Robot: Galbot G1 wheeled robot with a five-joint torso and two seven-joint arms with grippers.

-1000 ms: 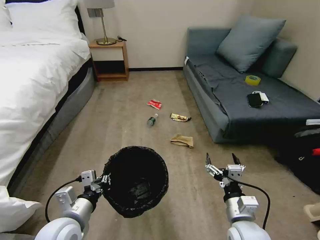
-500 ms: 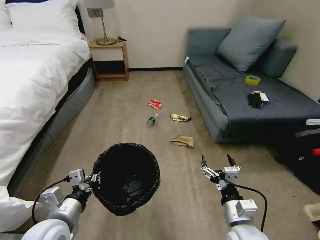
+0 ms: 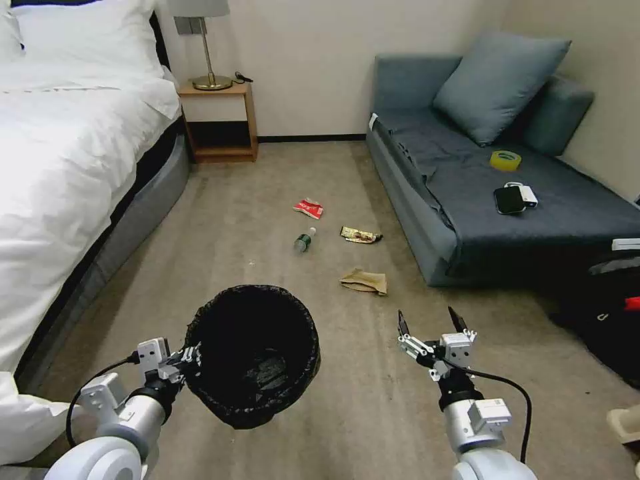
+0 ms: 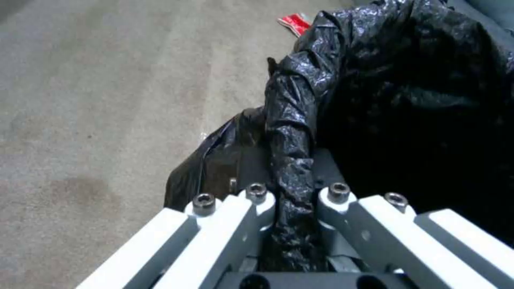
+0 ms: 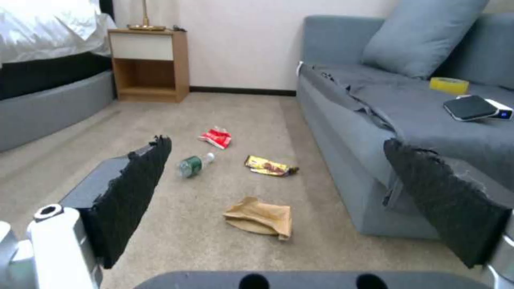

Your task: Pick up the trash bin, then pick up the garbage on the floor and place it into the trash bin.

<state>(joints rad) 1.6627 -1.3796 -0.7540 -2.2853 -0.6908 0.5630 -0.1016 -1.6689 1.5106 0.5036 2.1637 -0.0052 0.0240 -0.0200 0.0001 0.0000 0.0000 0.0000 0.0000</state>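
The left pincer (image 3: 189,357) is clamped on the rim of the bin (image 3: 252,353), black liner bunched between its closed fingers (image 4: 257,196). The bin hangs off the floor (image 3: 233,220), mouth up, to the right of that pincer.

The right pincer (image 3: 430,321) hovers above the floor, spread wide and holding nothing, pads (image 5: 134,192) well apart. The paper bag (image 3: 364,281) lies nearest, ahead and slightly to its left. Farther ahead lie the wrapper (image 3: 361,235) and the bottle (image 3: 305,240), the bottle off to the left. The red packet (image 3: 309,209) is farthest, beyond the bottle. All four pieces are on the floor, apart from each other. The sofa (image 3: 467,200) stands ahead and right of the right pincer.
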